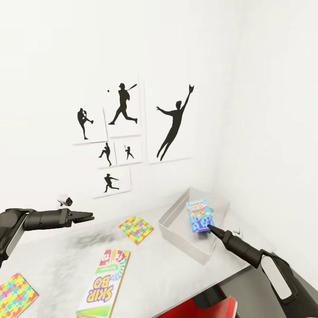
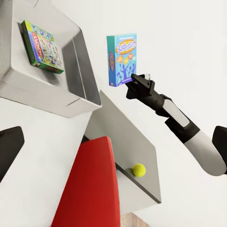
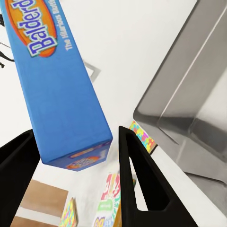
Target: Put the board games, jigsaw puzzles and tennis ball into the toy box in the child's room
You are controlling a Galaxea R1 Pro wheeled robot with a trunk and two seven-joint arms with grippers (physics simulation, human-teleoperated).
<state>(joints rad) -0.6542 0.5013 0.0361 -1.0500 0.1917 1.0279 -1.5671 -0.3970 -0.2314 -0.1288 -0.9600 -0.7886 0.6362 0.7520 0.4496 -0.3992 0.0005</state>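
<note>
1. Blue printed board game (image 1: 198, 215), a flat cardboard box, pinched upright by the right gripper (image 1: 207, 227) over the grey toy box (image 1: 176, 229).
2. Left gripper (image 1: 86, 217), fingers slightly parted, empty, at 9 o'clock.
3. Jigsaw puzzle (image 1: 136, 229), thin interlocking square, at the tray's 9 o'clock.

Blue board game (image 1: 198, 215) upright above grey toy box (image 1: 176, 229).

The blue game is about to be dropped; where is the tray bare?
The toy box holds the green-edged game at one end; the floor beside it is bare. On the table, free patches lie between the Skip-Bo box and tray.
</note>
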